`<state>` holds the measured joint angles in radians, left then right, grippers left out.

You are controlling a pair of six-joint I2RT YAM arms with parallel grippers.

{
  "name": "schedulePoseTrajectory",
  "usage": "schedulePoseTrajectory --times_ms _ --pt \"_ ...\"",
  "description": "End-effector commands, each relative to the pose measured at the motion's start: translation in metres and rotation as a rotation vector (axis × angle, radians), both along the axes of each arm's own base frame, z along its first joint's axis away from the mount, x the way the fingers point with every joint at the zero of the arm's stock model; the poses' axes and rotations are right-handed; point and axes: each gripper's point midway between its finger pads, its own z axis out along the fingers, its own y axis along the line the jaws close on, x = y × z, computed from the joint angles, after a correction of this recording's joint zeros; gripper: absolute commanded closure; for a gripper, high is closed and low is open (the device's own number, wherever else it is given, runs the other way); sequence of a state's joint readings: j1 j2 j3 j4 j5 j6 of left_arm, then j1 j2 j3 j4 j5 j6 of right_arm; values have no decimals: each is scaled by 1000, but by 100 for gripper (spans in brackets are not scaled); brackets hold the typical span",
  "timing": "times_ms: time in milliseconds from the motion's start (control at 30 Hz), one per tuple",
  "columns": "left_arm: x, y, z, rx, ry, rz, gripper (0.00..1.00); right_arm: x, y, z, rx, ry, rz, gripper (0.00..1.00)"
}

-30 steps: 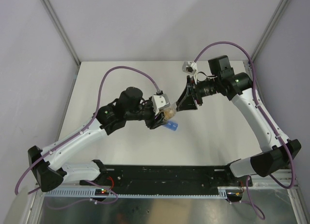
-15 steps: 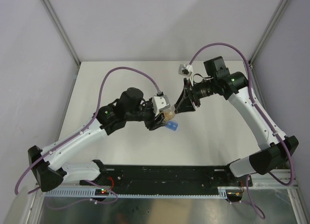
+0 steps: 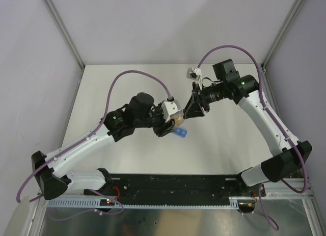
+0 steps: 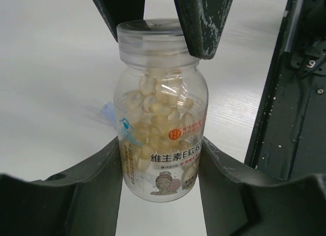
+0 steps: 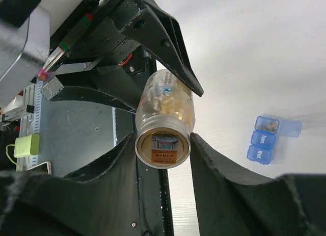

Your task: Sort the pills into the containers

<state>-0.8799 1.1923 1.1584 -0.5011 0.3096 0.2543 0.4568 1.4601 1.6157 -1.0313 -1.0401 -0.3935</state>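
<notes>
Left hand [image 4: 160, 155] clamped on pill bottle [image 4: 170, 139] body, right hand [image 5: 163, 144] clamped on its cap [image 4: 153, 37], both held above table [image 5: 244, 52]. Pill box [image 5: 264, 139] on table (one compartment open). Risk: cap coming off while tilted, spilling pills [image 4: 153, 96]; bottle twisting loose.

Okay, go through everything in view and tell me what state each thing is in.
left end effector: shut on the pill bottle body.
right end effector: shut on the cap.
pill bottle: capped, holding pale capsules, held off the table between both end effectors.
cap: on the bottle.
pill box: on the table, one compartment open with pills inside, two closed.
</notes>
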Motion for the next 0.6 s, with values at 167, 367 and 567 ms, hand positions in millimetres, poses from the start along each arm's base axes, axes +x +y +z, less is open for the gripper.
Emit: schedulePoseTrajectory --times_ms 167,367,567 --pt "29 -10 34 -31 -138 123 100 4 11 -1 28 86 -3 95" --pt "43 -5 33 11 -183 224 100 18 11 -4 50 218 -44 96" --pt "59 -2 28 82 -264 350 100 35 19 -20 59 387 -66 91"
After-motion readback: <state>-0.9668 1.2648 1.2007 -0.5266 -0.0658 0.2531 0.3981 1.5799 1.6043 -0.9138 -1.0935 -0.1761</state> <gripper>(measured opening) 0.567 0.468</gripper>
